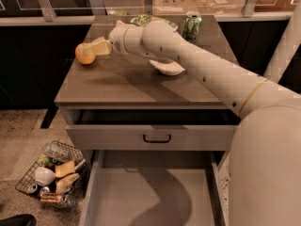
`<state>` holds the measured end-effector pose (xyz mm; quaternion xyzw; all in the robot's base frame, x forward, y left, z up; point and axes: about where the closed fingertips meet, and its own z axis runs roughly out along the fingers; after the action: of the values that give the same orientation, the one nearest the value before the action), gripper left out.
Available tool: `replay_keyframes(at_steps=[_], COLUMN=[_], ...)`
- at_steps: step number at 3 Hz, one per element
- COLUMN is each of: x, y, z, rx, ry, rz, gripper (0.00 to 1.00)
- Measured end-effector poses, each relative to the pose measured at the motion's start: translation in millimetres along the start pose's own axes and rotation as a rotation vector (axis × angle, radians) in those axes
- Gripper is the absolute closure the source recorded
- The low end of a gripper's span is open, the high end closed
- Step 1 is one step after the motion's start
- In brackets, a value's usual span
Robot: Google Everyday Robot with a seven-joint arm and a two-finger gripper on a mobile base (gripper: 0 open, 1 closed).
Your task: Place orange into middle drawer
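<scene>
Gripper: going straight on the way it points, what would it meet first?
The orange: the gripper points left along the countertop, its tip right at the fruit; whether they touch is unclear.

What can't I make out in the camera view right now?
Camera view:
Orange: right side covered by the gripper, at the countertop's left.
White bowl: mostly behind the arm.
Middle drawer: front cut off by the bottom edge; right side behind the arm.
</scene>
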<state>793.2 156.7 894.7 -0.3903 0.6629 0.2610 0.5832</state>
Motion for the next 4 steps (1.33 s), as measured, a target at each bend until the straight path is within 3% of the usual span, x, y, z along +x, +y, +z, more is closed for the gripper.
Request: replay_keyframes(at_steps=[1, 2, 4], x=[-7.0, -9.4, 19.6], y=[18.2, 38.4, 55.1], z=[20.4, 29.4, 49.4], rx=[-0.026, -0.055, -0.084], ry=[-0.023, 0.015, 0.043], rz=[0.017, 0.034, 0.101], gripper=[0.00, 0.00, 0.00])
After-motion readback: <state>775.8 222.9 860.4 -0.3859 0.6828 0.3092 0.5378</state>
